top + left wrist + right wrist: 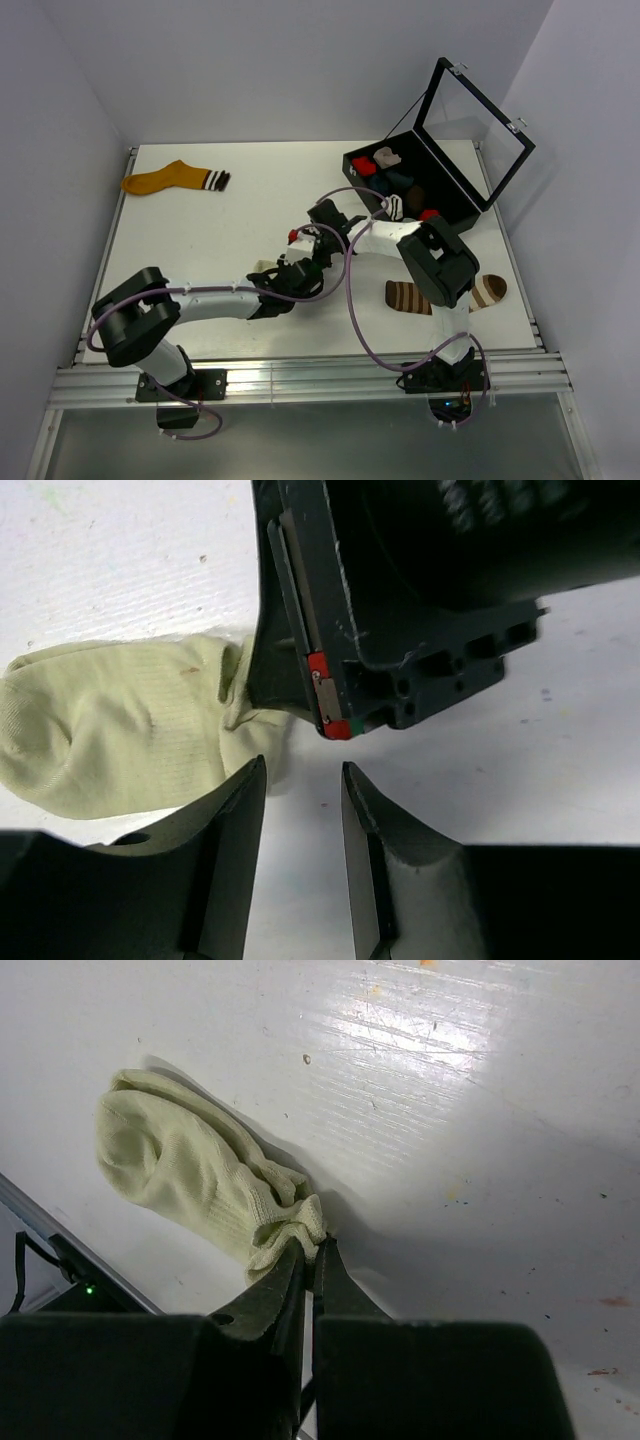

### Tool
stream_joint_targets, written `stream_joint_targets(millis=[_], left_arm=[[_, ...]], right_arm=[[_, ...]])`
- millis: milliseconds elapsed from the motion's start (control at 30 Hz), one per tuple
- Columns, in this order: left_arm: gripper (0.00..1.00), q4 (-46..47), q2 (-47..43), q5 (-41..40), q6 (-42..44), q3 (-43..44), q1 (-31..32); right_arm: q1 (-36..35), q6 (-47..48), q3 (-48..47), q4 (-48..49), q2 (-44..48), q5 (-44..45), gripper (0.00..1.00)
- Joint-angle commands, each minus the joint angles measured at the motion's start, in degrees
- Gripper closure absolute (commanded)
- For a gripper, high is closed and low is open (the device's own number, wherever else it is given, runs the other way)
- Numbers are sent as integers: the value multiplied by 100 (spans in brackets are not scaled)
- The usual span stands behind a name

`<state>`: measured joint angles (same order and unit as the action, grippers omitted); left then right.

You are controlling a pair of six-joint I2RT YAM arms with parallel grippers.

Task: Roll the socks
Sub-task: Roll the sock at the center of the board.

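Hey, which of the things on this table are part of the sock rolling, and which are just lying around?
Part of the job:
cream sock, pinched at one end by the shut right gripper, with the open left gripper beside it
brown sock, flat
orange sock, flat

Lying about:
open box

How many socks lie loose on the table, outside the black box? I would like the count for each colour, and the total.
mustard sock: 1
brown striped sock: 1
cream sock: 1
Total: 3
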<state>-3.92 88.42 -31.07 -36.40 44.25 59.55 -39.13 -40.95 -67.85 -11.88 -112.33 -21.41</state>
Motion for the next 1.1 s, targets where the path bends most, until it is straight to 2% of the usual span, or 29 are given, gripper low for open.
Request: stream_joint_targets(millis=[0,300,467,500,633,733,800,900,933,1000,1033,1067], left_arm=[[59,-231,245,-716,90,268,101],[60,-451,782,-1015,37,435,180],[67,-583,1045,-954,-25,453,189],[70,-592,1089,-927,-51,444,189],[100,-627,1169,-892,-147,365,197],[100,-548,976,-848,-183,216,189],[100,-374,800,-717,-165,111,154],[100,-23,361,-156,-200,-179,-74],[100,66,108,264,-244,-363,-162],[100,338,-166,731,-393,-583,-486],[100,540,-446,960,-464,-819,-619],[100,655,-588,1554,-525,-961,-777]], right_arm=[[-24,157,-123,-359,-25,164,100],[-24,193,-158,-341,-113,5,100],[-33,193,-158,-333,-131,-65,100],[-33,193,-158,-324,-131,-91,100],[-33,157,-70,-105,-61,-241,100],[-33,78,79,168,71,-311,100],[-24,-1,228,352,229,-346,96],[-15,-80,474,835,527,-434,80],[-7,-71,510,1002,589,-443,71],[-6,-80,650,1169,800,-382,62],[2,-97,720,1423,870,-373,60],[2,-141,852,1530,1010,-364,59]])
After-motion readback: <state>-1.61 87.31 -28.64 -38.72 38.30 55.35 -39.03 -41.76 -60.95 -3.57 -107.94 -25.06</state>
